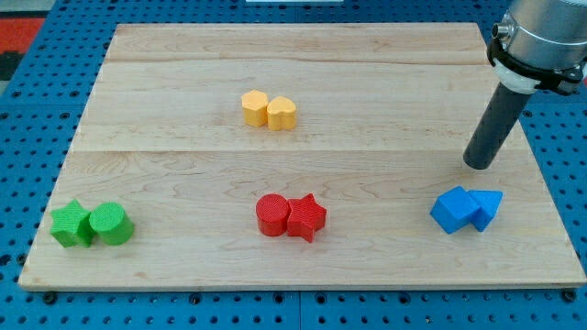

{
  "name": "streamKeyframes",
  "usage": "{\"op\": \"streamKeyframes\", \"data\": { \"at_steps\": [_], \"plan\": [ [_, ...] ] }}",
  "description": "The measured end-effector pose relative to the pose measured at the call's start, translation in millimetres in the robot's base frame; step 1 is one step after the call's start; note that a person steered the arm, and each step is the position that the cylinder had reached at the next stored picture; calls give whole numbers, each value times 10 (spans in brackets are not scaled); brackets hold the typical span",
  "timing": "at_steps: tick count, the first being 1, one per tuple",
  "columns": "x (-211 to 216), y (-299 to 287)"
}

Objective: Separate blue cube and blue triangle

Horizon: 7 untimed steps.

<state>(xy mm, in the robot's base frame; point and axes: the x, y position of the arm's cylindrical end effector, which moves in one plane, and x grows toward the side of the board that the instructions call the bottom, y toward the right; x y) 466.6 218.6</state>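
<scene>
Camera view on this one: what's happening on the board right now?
My tip rests on the wooden board, just above the blue cube and blue triangle, touching neither. The two blue blocks sit pressed together near the view's right, not yet separated. The yellow, red and green pairs lie elsewhere, untouched.
</scene>
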Motion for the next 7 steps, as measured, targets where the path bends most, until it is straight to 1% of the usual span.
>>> {"op": "streamKeyframes", "data": {
  "at_steps": [1, 2, 3, 4, 5, 6, 7],
  "plan": [
    [0, 0],
    [-150, 34],
    [-191, 567],
    [227, 1023],
    [838, 1033],
    [1186, 746],
    [1133, 396]
  ]
}}
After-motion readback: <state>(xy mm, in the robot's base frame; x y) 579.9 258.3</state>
